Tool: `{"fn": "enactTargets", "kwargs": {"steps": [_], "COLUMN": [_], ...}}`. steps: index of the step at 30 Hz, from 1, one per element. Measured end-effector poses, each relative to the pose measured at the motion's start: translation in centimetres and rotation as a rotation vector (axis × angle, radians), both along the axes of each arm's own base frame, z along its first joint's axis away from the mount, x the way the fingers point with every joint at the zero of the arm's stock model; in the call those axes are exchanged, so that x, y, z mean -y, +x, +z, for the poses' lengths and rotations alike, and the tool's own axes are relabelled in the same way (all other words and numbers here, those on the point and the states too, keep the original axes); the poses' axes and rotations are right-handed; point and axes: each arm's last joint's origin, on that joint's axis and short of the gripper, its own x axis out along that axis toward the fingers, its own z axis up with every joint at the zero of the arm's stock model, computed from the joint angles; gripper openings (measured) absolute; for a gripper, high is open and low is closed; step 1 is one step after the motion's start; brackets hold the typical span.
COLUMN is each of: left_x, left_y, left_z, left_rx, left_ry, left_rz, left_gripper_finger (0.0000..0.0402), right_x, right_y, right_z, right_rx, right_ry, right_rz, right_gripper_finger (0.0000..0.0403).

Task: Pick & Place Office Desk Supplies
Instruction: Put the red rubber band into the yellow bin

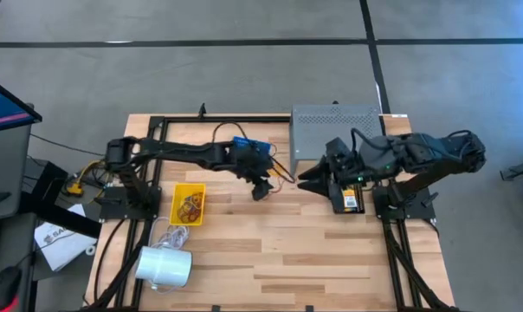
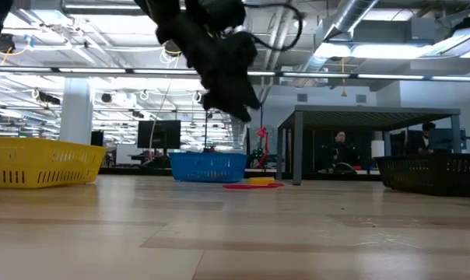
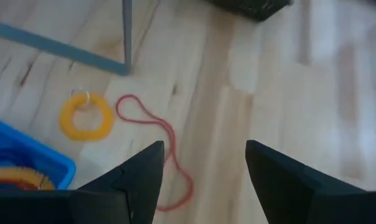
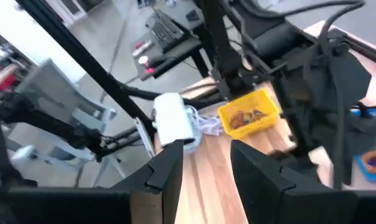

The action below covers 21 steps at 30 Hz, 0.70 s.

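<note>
Left claw (image 3: 203, 180) open; red band (image 3: 155, 134) beneath

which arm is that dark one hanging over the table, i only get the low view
Observer: The left arm. From above, the left gripper is mid-table, close to the blue tray.
Operator: is it holding anything
Observer: No. Its wrist view shows its fingers apart and empty, above a red rubber band lying on the wood.
Operator: where's the other arm
Observer: The right gripper is beside the grey shelf, pointing toward the left one. It is open and empty too.
</note>
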Motion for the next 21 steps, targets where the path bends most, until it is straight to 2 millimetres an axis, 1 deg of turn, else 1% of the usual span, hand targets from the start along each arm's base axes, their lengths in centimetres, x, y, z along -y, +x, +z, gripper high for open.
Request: {"fn": "enactTargets", "kwargs": {"steps": [4,9,10,12,21], "left_x": [-0.1,0.2,0.2,0.5,1.4], "left_y": [0.6,0.6,0.8,0.6,1.3], "left_z": [-1.6,-4.0,-4.2,-4.9,-6.6], "left_rx": [-0.083,-0.208,-0.201,-0.25,-0.282], "left_ry": [0.014,0.0,0.005,0.019,0.088], "left_rz": [-0.038,-0.06,-0.065,-0.08,-0.101], "left_gripper_finger": [0.022,0.0219,0.0219,0.022,0.0215], "right_x": [-0.4,-0.7,-0.7,-0.9,-0.9], "right_y": [-0.2,-0.6,-0.6,-0.7,-0.8], "right_z": [-0.3,-0.2,-0.2,-0.2,-0.1], "right_rx": [-0.026,-0.027,-0.027,-0.027,-0.023], "right_ry": [0.008,0.01,0.01,0.011,0.006], "right_rz": [-0.015,-0.017,-0.017,-0.011,-0.021], "right_gripper_finger": [0.0131,0.0131,0.0131,0.0131,0.0131]}}
